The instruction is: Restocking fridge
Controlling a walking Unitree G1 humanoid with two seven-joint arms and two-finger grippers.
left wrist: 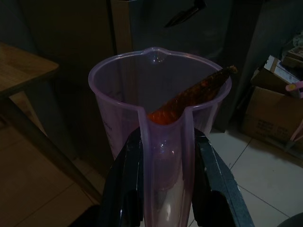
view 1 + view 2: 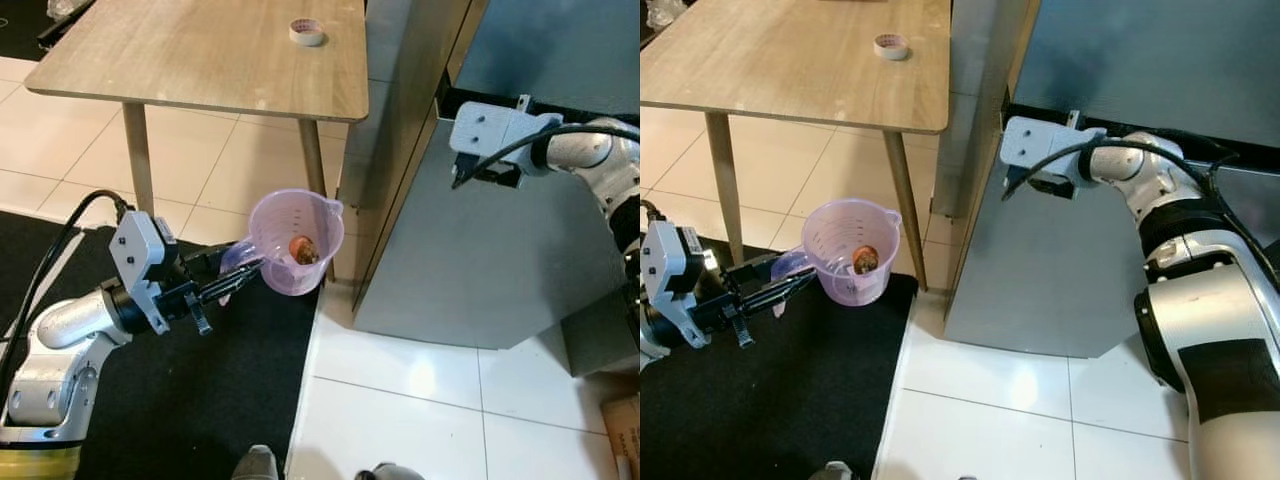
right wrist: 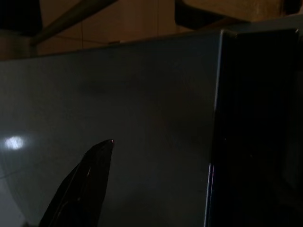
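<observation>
Left claw (image 2: 232, 281) clamped — right claw (image 2: 1015, 185) raised.

I see a pale tile floor (image 2: 420, 400) with light glinting off it just in front of the grey cabinet front (image 2: 470, 260). To the left lies a black mat (image 2: 200, 400), its edge meeting the tiles. A wooden table (image 2: 200, 55) stands on slim legs beyond the mat, and a tape roll (image 2: 307, 32) sits near its far corner (the only thing I can make out on that end). Between table and grey front runs a tall brown panel (image 2: 420, 90). Cardboard boxes (image 1: 274, 109) sit on the tiles off to one side, in dim light.
</observation>
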